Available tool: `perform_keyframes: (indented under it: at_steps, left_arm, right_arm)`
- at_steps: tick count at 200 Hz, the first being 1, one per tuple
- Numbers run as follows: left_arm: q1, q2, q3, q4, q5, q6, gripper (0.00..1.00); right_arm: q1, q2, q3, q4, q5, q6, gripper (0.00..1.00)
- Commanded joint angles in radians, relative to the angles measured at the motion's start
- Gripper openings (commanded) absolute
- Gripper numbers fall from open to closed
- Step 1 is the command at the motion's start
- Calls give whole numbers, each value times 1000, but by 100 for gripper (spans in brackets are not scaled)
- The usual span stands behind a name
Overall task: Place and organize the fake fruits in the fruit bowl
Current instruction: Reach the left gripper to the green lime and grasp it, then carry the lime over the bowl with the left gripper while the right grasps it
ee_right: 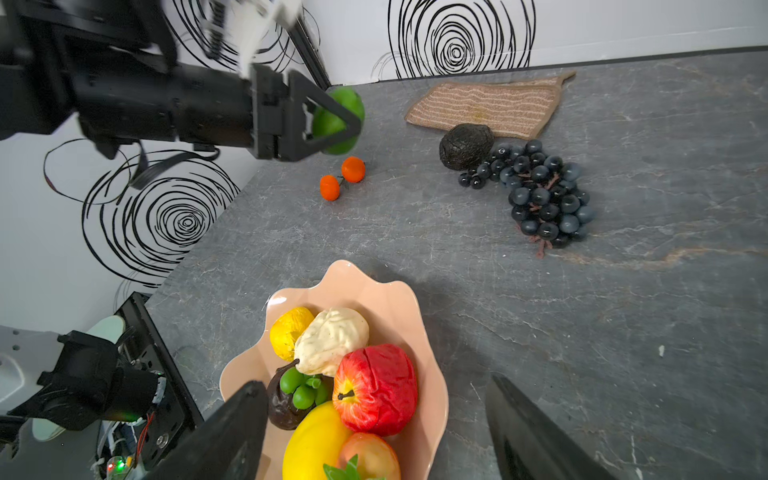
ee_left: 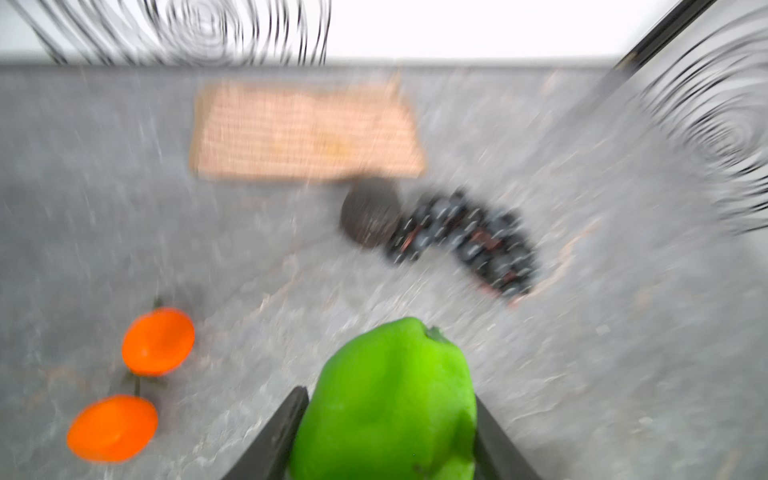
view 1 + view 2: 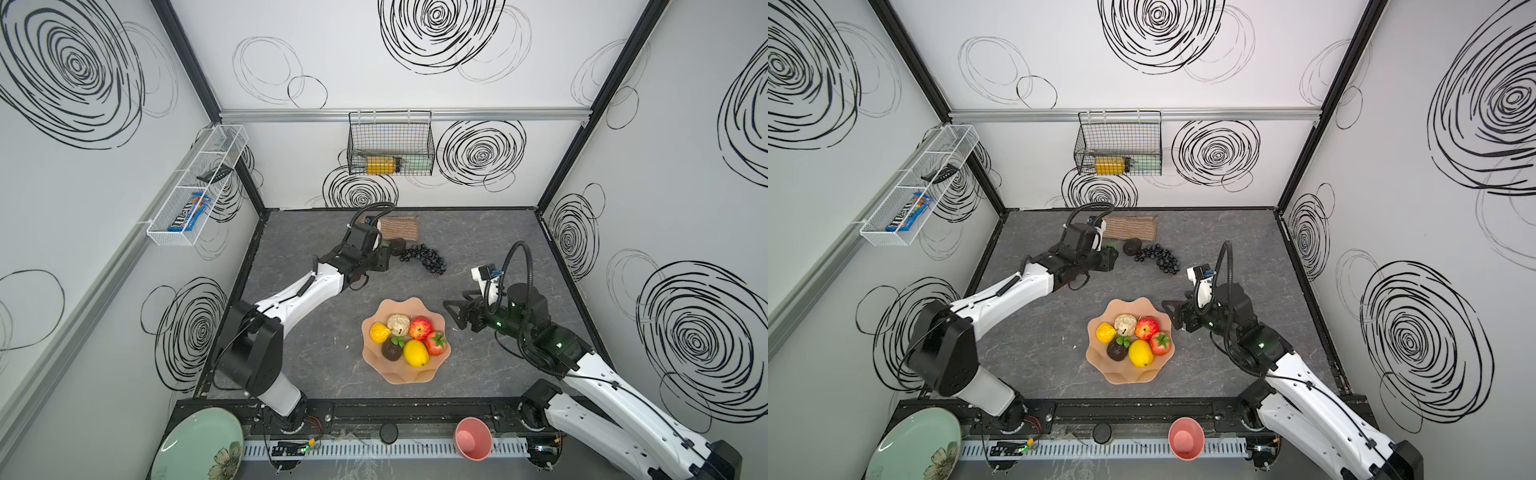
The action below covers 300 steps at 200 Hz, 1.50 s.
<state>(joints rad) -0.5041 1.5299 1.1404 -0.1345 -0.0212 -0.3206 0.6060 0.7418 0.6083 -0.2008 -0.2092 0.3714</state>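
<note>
Lime [image 1: 347, 99] clamped between jaws of left pincer [image 2: 388, 419], held above bench [image 1: 582, 332]. Two oranges [image 1: 353, 169] lie just below that pincer. Dark avocado [image 1: 465, 145] touches black grape bunch [image 1: 540, 195], beyond its tip. Right pincer [image 1: 372, 384] stands wide open, gripping nothing, beside fruit bowl [image 3: 399, 372] holding lemons [image 3: 416, 353], pear [image 3: 398, 323], apple [image 3: 420, 327], strawberry [image 3: 436, 343].

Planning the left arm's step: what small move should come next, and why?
Probably carry the lime toward the right gripper, to hand it over. The left gripper is shut on the lime, far from the bowl, and the right gripper stands open beside the bowl.
</note>
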Motion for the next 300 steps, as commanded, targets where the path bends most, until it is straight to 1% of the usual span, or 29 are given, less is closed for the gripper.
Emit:
perform_keyframes:
  at_steps: [1,21,33,52,89,112,151,179,231,274,300]
  left_arm:
    - [-75,-75,-92,185,18,20,41]
    - [-148,-141,-181,299,52,56,41]
    - [-187,-169,-234,368,70,82,44]
    - [-247,-203,-312,468,86,124,44]
    - [-354,-212,-396,593,80,223,42]
    - [-399,-202,-426,633,68,270,41]
    - [-447,-201,-474,706,71,309,42]
    - [-469,-197,-484,714,68,322,42]
    - [-487,-200,-492,757,70,336,42]
    - [-497,-193,-488,763,64,350,42]
    - [-511,-191,-494,772,43,363,42]
  right_arm:
    - [-10,15,60,-2,-51,52,87]
    - [-24,21,84,15,-110,98,87]
    - [-27,23,93,23,-129,121,87]
    - [-29,26,111,16,-148,148,87]
    - [-28,27,128,9,-182,196,86]
    - [-28,34,122,17,-220,220,85]
    - [-28,43,101,5,-226,252,84]
    - [-23,56,88,11,-234,265,82]
    - [-5,93,75,9,-211,265,78]
    - [37,126,70,17,-198,271,75]
    - [50,137,61,30,-207,280,71]
